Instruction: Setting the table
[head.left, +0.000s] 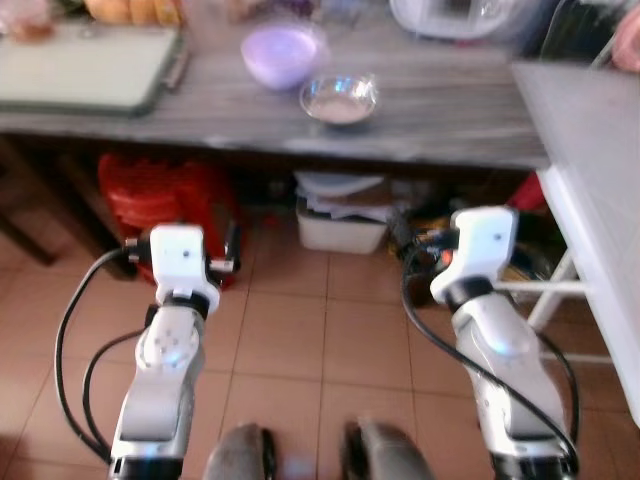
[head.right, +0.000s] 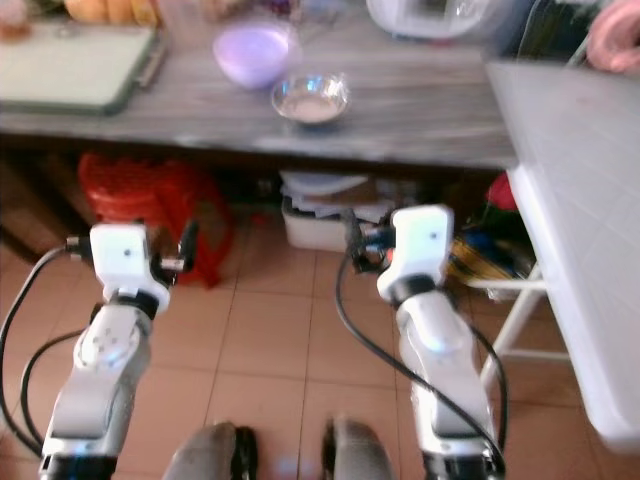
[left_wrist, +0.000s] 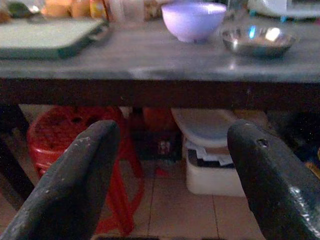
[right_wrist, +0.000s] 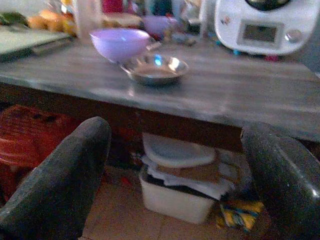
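Observation:
A lilac plastic bowl (head.left: 280, 55) and a shallow steel bowl (head.left: 340, 98) stand side by side on the long grey wooden table (head.left: 440, 125) ahead of me. Both arms are held low in front of the table's edge, above the tiled floor. My left gripper (left_wrist: 172, 200) is open and empty, its fingers (left_wrist: 70, 185) spread wide and aimed under the tabletop. My right gripper (right_wrist: 172, 190) is likewise open and empty, facing the steel bowl (right_wrist: 154, 67) from above table height. Neither gripper touches anything.
A green tray (head.left: 85, 68) lies on the table's left end and a white appliance (head.left: 455, 15) stands at the back. A white table (head.left: 600, 150) juts in on the right, with a pink ring-shaped object at its far end. Under the table are a red stool (head.left: 165, 200) and a white bin (head.left: 342, 225).

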